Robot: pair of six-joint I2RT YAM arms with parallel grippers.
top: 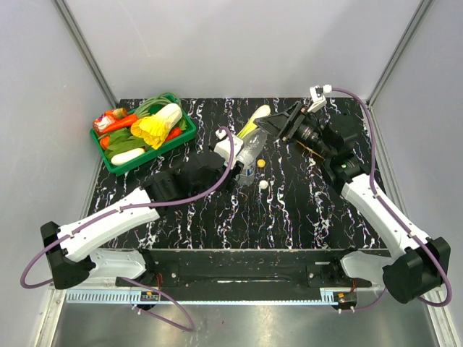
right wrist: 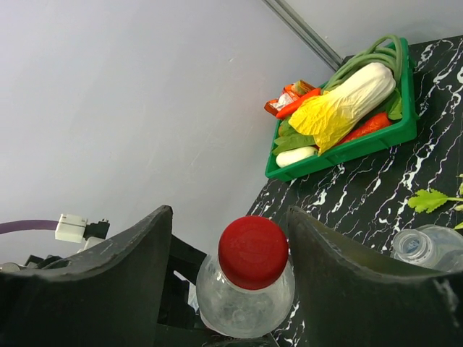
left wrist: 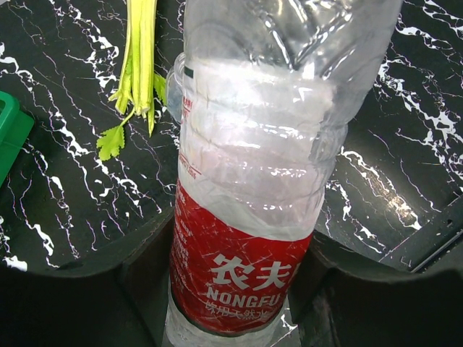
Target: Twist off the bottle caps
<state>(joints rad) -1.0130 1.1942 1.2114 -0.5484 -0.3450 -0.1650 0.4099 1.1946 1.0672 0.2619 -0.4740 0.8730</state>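
Observation:
My left gripper (top: 231, 153) (left wrist: 242, 249) is shut on the body of a clear bottle with a red label (left wrist: 249, 188), held tilted up off the table (top: 249, 153). Its red cap (right wrist: 253, 249) sits between the fingers of my right gripper (right wrist: 228, 215) (top: 278, 124), which is open around it; the right finger (right wrist: 325, 267) is very close to the cap. A second clear bottle with no cap (right wrist: 427, 247) stands on the table behind. I cannot make out its label. The orange-yellow juice bottle is not clearly in view.
A green tray (top: 116, 163) of toy vegetables stands at the back left (right wrist: 340, 153). A celery stalk (left wrist: 137, 61) lies beside the bottles (top: 255, 118). A loose yellow cap (top: 261, 163) and a white cap (top: 264, 184) lie on the black marbled table.

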